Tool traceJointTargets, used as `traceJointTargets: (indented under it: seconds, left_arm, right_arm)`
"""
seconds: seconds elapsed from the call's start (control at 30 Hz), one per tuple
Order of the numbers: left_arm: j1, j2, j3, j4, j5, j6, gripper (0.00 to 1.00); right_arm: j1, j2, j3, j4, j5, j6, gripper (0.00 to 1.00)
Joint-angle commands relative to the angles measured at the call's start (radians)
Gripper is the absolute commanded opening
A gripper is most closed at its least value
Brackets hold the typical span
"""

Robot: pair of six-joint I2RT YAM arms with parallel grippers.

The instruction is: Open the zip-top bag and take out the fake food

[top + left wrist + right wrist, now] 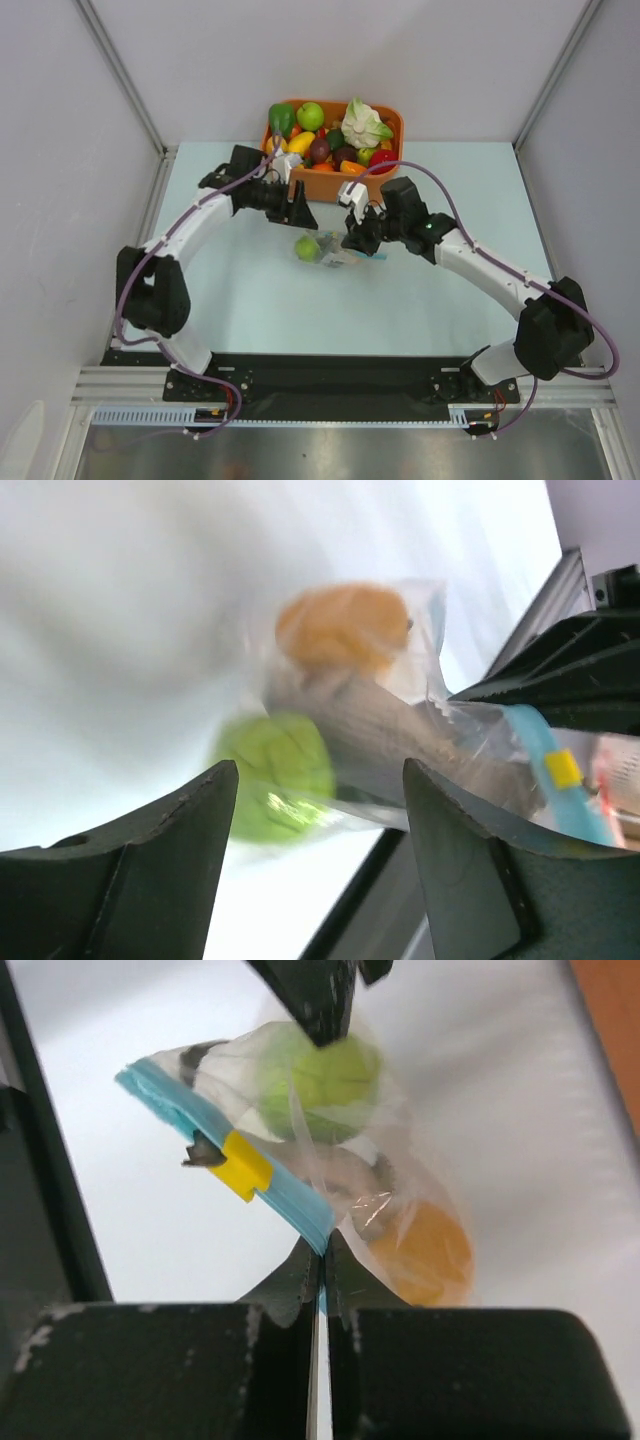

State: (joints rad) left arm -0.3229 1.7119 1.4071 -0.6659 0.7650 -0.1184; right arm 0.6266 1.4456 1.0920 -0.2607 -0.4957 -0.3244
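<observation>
The zip-top bag (pixel 340 252) hangs just above the table's middle, clear, with a light-blue zip strip (pixel 205 1125) and a yellow slider (pixel 245 1166). Inside are a lime-green fruit (pixel 320 1078), an orange-yellow fruit (pixel 432 1250) and a grey fish (pixel 385 730). My right gripper (pixel 323 1250) is shut on the end of the zip strip and holds the bag up. My left gripper (pixel 318 780) is open, just behind the bag in the top view (pixel 298 213), its fingers apart and both on the lime-green fruit's side of the bag without touching it.
An orange tub (pixel 335 186) stands at the back, filled with toy fruits and a white-and-green cauliflower (pixel 365 124). Grey walls and metal rails close in the table on the left, right and back.
</observation>
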Motion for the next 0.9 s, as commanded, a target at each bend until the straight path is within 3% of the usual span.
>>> traceJointTargets:
  seconds: [0.0, 0.2, 0.43, 0.87]
  left_arm:
    - [0.067, -0.167, 0.041, 0.104, -0.001, 0.095, 0.73]
    - [0.085, -0.354, -0.058, 0.322, 0.123, 0.039, 0.80]
    - [0.036, -0.439, -0.091, 0.374, 0.128, -0.009, 0.82]
    - [-0.077, -0.348, -0.123, 0.319, 0.030, 0.094, 0.82]
  right_arm:
    - [-0.024, -0.010, 0.129, -0.129, -0.127, 0.054, 0.00]
    - [-0.073, 0.071, 0.268, -0.253, -0.253, 0.081, 0.00]
    - [-0.097, 0.156, 0.414, -0.411, -0.353, 0.082, 0.00]
    - [-0.099, 0.183, 0.459, -0.437, -0.366, 0.133, 0.00]
